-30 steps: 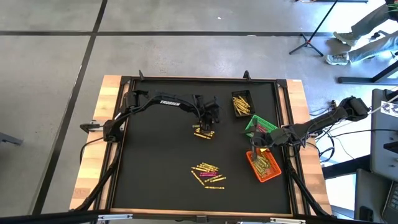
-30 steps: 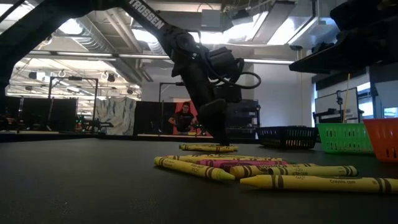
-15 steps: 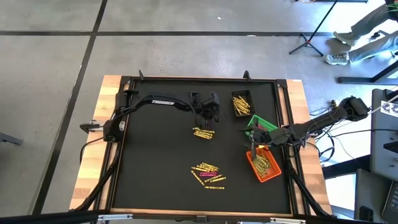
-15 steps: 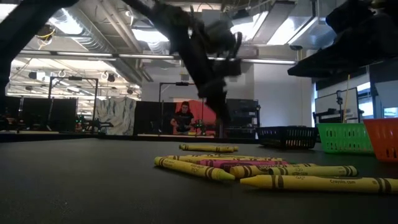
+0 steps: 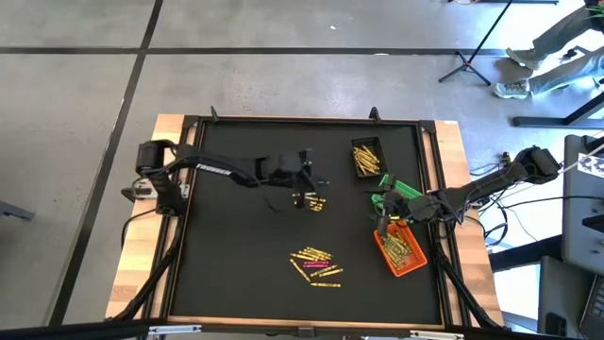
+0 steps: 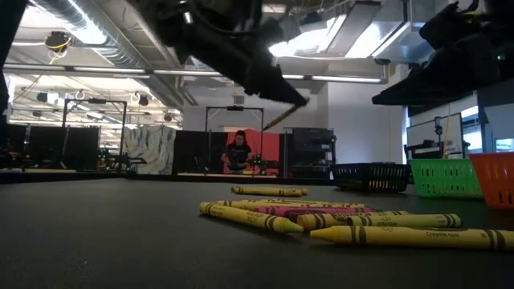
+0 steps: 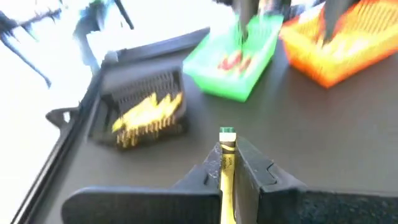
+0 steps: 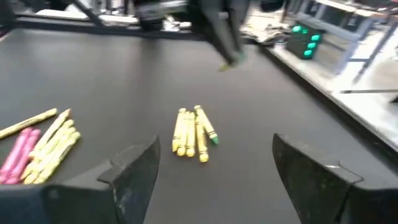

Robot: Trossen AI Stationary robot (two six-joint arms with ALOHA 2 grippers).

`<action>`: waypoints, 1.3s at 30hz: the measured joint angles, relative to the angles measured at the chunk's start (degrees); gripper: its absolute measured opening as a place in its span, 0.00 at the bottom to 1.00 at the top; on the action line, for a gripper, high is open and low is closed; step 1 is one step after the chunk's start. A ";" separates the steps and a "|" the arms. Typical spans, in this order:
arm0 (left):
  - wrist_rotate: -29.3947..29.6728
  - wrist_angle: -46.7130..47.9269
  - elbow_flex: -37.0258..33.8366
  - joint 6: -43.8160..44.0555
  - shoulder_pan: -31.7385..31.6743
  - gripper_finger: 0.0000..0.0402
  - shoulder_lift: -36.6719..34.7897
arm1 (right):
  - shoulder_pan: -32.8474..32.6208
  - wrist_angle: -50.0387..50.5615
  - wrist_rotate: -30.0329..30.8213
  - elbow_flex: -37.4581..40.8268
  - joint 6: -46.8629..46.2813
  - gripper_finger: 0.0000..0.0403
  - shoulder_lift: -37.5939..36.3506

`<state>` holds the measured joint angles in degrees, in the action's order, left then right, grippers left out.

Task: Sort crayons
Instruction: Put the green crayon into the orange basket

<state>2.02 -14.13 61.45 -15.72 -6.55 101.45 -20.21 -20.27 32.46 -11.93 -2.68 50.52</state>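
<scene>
Left tool (image 5: 316,181): clamped together on one yellow crayon (image 7: 226,163) with a green tip, lifted off the tabletop (image 5: 236,246) above its middle.

High view. Small cluster of crayons (image 5: 310,200) lies just below the left tool; larger loose pile (image 5: 315,265) lies nearer the front edge. Black bin (image 5: 367,158), holding yellow crayons, stands at the far right; green bin (image 5: 396,195) next; orange bin (image 5: 400,249) nearest the front. Right tool (image 5: 381,223) hangs between the green and orange bins, fingers spread apart, nothing in them.

Low view. Front pile (image 6: 345,223) fills the foreground: yellow sticks with two pink among them. Held crayon (image 6: 283,116) slants in the air, gripped at one end.

Left wrist view. Crayon projects forward between the closed fingers; black bin (image 7: 144,112) lies ahead to one side, green bin (image 7: 239,59) beyond.

Right wrist view. Open fingers frame the small cluster (image 8: 193,133) on bare tabletop.

Handling note. Judged step: carry to a bin. Yellow stock sits in the black bin, so that is the likely target. Keep the grip firm, centre over the bin, lower before releasing so the stick does not bounce out.
</scene>
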 joint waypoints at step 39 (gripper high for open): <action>-5.38 -50.95 -11.53 10.76 5.59 0.01 8.94 | 9.74 -37.76 -15.41 -9.17 7.16 0.66 32.18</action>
<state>-3.36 -65.07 49.91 -4.97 -0.95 110.39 -10.47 -58.04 17.06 -21.09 4.48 82.71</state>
